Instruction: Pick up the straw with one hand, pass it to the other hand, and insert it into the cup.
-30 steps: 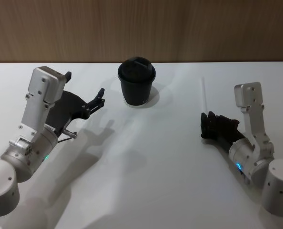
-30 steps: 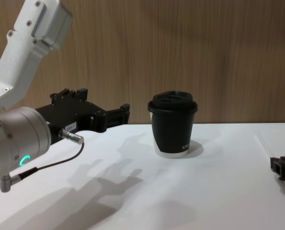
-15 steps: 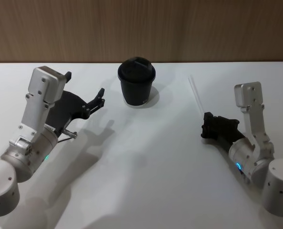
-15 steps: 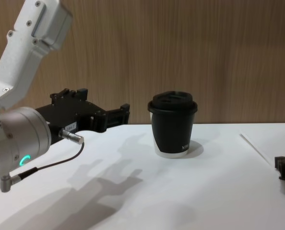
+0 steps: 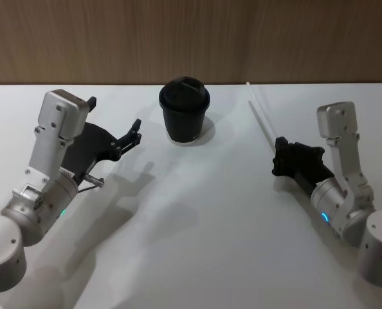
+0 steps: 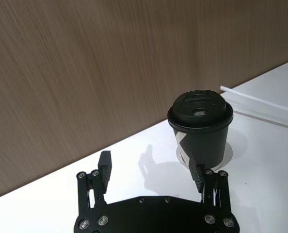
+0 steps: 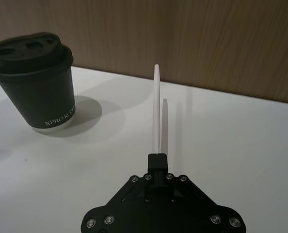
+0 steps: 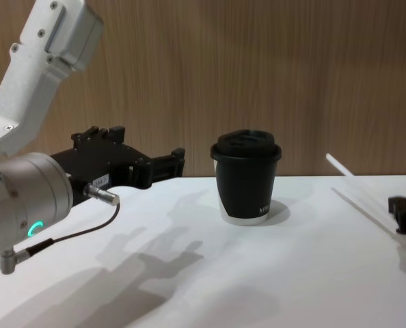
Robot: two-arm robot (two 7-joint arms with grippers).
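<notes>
left tool (image 8: pixel 141 147) left of cup (image 8: pixel 247 181), right tool (image 8: pixel 402 205) holding tilted straw (image 8: pixel 340 166)

Left arm (image 5: pixel 53 138) and right arm (image 5: pixel 343 145) are finished in silver-grey: boxy link housings dotted with small recessed screws, and rounded cylindrical joints. Left gripper (image 6: pixel 151 170) is done in matte black, its flat plate studded with silver screw heads, with two short rectangular fingers (image 6: pixel 104 167). A small white label (image 8: pixel 99 180) is seen on its side. A silver plug (image 8: pixel 102 195), thin brown cable (image 8: pixel 70 236) and green ring light (image 8: pixel 33 229) are fitted at the wrist. Right gripper (image 7: pixel 157 156) is all black, with a triangular plate and the same screws; a blue light (image 5: pixel 322 217) is noted on its wrist.
</notes>
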